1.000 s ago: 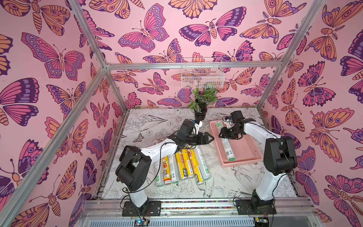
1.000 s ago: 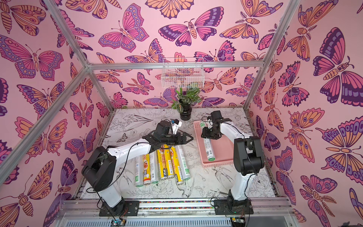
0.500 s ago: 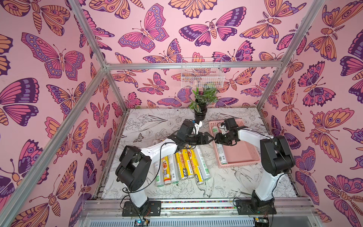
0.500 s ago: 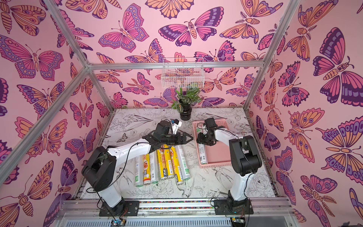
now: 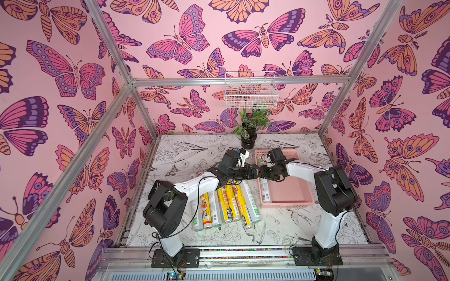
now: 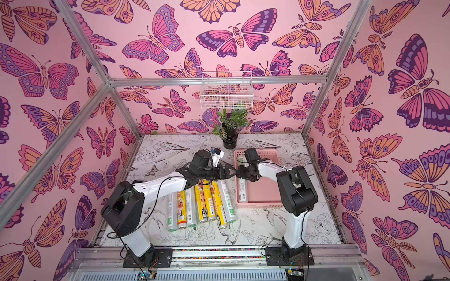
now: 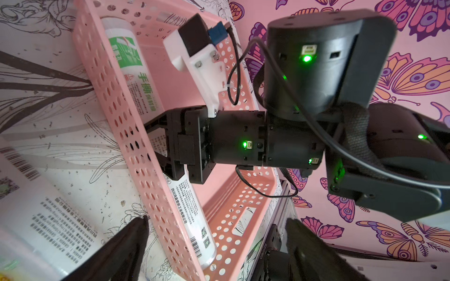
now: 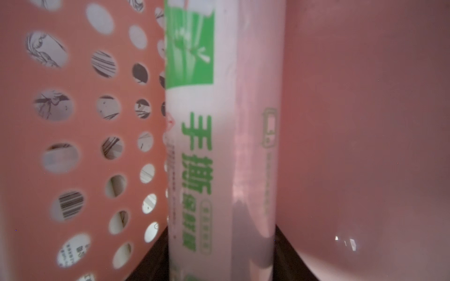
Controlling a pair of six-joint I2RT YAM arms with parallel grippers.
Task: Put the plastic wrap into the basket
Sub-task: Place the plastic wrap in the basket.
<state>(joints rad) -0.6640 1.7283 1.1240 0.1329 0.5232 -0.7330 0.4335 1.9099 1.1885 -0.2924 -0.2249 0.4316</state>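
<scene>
right claw (image 7: 157, 148) pinches the seemingly light, slick plastic wrap roll (image 7: 136, 80) mid-length in the pink basket (image 7: 117, 116); left claw (image 7: 216, 220) wide.

plastic wrap roll (image 7: 136, 80) partly hidden by right end effector (image 7: 155, 143), basket wall (image 8: 14, 97) blurred

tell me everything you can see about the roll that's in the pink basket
The roll is a long slim cylinder in glossy white-clear wrapping with a green panel, green Chinese lettering, small print and a barcode. It lies lengthwise in the basket, close against its perforated long wall on the side nearest the other rolls. The right gripper straddles its middle, fingers pressed to both sides.
</scene>
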